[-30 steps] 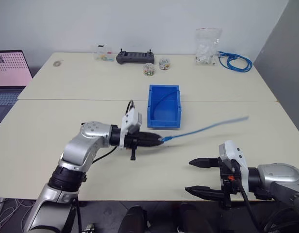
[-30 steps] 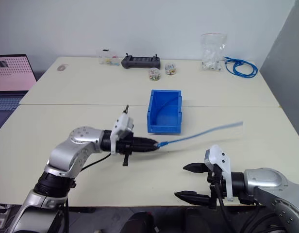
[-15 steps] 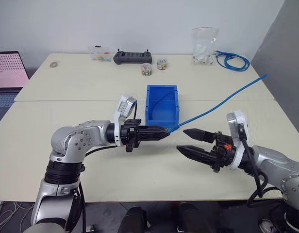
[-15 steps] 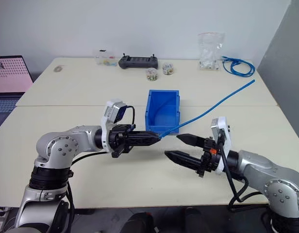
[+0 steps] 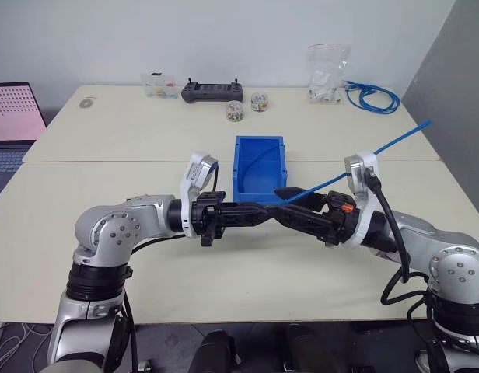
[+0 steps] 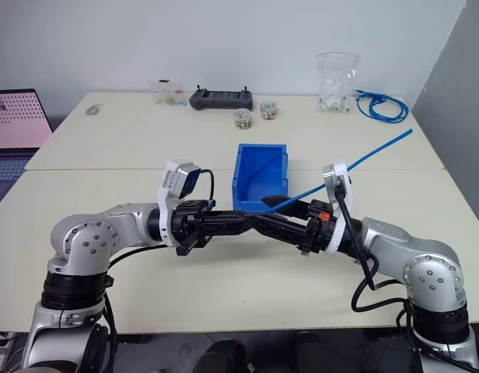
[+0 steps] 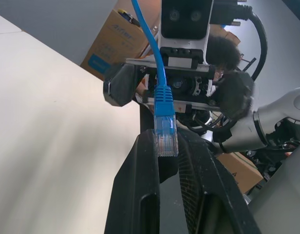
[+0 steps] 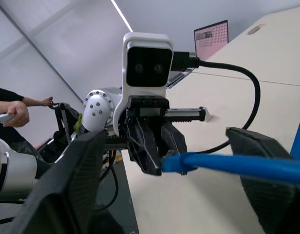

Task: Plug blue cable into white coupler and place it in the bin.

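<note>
Bin (image 5: 261,167) sits mid-worktop (image 5: 107,148) behind both arms, so I'd keep my left tool (image 5: 264,211) clamped on the blue cable (image 5: 364,159) near its plug (image 7: 165,136) and ease my right tool (image 5: 284,204), fingers spread astride it, shut just behind.

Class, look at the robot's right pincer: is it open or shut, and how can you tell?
Open. In its wrist view the right pincer has both fingers standing wide apart on either side of the blue cable, touching neither side of it.
</note>
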Motion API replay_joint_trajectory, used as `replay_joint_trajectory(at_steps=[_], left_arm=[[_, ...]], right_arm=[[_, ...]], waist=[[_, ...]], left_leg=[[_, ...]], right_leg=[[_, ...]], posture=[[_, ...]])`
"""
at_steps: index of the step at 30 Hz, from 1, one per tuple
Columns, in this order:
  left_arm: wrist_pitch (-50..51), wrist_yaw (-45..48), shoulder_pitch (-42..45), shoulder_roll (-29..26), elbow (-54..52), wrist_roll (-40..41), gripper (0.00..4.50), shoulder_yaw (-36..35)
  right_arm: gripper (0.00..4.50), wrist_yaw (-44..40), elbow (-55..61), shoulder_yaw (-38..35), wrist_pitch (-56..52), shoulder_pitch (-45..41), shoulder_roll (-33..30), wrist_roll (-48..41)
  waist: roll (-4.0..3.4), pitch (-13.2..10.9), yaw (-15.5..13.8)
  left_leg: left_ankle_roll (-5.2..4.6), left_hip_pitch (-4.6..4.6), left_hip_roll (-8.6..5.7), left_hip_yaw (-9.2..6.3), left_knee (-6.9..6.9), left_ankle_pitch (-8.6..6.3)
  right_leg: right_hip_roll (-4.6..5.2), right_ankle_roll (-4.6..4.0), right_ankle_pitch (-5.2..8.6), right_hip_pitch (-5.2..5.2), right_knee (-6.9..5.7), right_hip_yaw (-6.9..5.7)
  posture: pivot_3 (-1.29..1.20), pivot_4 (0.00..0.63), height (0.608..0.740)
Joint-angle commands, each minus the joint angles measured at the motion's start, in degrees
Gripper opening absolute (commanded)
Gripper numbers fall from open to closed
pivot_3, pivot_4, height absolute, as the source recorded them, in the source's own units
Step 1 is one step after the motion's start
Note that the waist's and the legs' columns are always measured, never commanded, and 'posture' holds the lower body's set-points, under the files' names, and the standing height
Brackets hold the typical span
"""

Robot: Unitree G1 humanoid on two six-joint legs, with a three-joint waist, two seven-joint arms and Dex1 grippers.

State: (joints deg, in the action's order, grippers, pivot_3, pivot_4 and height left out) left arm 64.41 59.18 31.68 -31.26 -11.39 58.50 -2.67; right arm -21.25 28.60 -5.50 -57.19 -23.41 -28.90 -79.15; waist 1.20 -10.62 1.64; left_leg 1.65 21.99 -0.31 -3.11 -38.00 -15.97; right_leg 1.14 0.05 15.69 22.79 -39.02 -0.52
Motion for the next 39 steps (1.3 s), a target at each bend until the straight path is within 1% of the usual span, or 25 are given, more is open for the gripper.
replay_joint_trajectory(at_steps=[1,3,10,14,15,23,25,27,34,39], left_arm=[[-0.87,-0.39,-0.05,-0.32,-1.88,1.56,0.25,-1.58],[-1.18,-0.56,0.04,-0.11,-1.58,1.48,0.25,-1.71],[-1.29,-1.62,0.39,0.80,-0.89,2.84,0.25,-2.20],[-1.07,-2.19,0.30,0.80,-0.91,3.78,0.25,-2.35],[-1.04,-2.26,0.27,0.76,-0.95,3.91,0.25,-2.39],[-1.29,-2.20,0.26,-0.14,-0.88,3.38,0.25,-1.78],[-1.25,-2.36,0.21,-0.04,-1.11,3.59,0.95,-1.80],[-0.92,-1.73,0.17,-0.62,-1.47,3.89,1.30,-1.61],[-0.76,-0.65,-2.02,-4.40,-4.02,4.38,2.94,-2.60],[-3.10,-1.01,-5.94,-7.98,-7.12,2.04,3.98,-3.65]], right_arm=[[3.01,-1.12,0.17,-0.58,0.56,-1.36,-0.78,-2.36],[2.42,-1.82,0.10,-0.31,0.09,-1.56,-1.52,-2.57],[0.94,-3.13,0.01,0.84,-0.05,-1.90,-2.77,-1.78],[0.17,-3.54,-0.09,1.10,0.08,-1.90,-3.03,-1.11],[0.10,-3.61,-0.06,1.16,0.12,-1.86,-3.06,-0.99],[0.10,-4.22,-0.16,1.51,0.47,-1.92,-2.85,-0.08],[0.10,-4.21,-0.17,1.54,0.72,-1.87,-2.76,0.07],[0.09,-4.19,-0.28,1.55,0.97,-1.85,-2.72,0.23],[0.09,-4.83,-1.47,1.47,1.71,-1.82,-2.86,2.25],[0.09,-7.66,-4.86,1.96,3.00,-1.80,-3.78,8.57]], waist=[[0.00,0.00,-0.01],[0.00,0.00,-0.01],[0.00,0.00,0.02],[0.00,0.00,0.01],[0.00,0.00,0.01],[0.00,0.00,0.01],[0.00,0.00,0.01],[0.00,0.00,0.02],[0.00,0.00,0.05],[-0.01,0.00,0.02]], left_leg=[[0.00,0.00,0.00,-0.01,0.00,0.00],[0.00,0.00,0.00,-0.01,0.01,0.00],[0.00,0.00,0.00,0.00,0.01,0.00],[0.00,0.01,0.00,0.00,0.01,0.00],[0.00,0.01,0.00,0.00,0.01,0.00],[0.00,0.00,0.00,0.00,0.02,0.00],[0.00,0.00,0.00,0.00,0.02,0.00],[0.00,0.01,0.00,0.00,0.02,0.00],[0.00,0.01,0.01,0.00,0.04,0.00],[0.00,0.02,0.01,0.02,0.05,0.00]], right_leg=[[0.00,0.00,0.00,0.00,0.00,-0.01],[0.00,0.00,0.00,0.00,0.00,-0.02],[0.00,0.01,0.01,0.00,0.01,-0.01],[0.00,0.01,0.01,0.00,0.01,-0.01],[0.00,0.01,0.01,0.00,0.01,-0.01],[0.00,0.03,0.02,0.00,0.01,0.00],[0.00,0.04,0.02,0.01,0.01,-0.01],[0.00,0.04,0.02,0.01,0.02,0.00],[0.00,0.23,0.14,0.04,0.02,0.01],[0.00,0.23,0.14,0.07,0.02,0.03]], posture=[[0.00,0.150,0.740],[0.00,0.150,0.740],[0.00,0.150,0.740],[0.00,0.150,0.740],[0.00,0.150,0.740],[0.00,0.150,0.740],[0.00,0.150,0.740],[0.00,0.150,0.740],[0.00,0.150,0.740],[0.00,0.150,0.740]])
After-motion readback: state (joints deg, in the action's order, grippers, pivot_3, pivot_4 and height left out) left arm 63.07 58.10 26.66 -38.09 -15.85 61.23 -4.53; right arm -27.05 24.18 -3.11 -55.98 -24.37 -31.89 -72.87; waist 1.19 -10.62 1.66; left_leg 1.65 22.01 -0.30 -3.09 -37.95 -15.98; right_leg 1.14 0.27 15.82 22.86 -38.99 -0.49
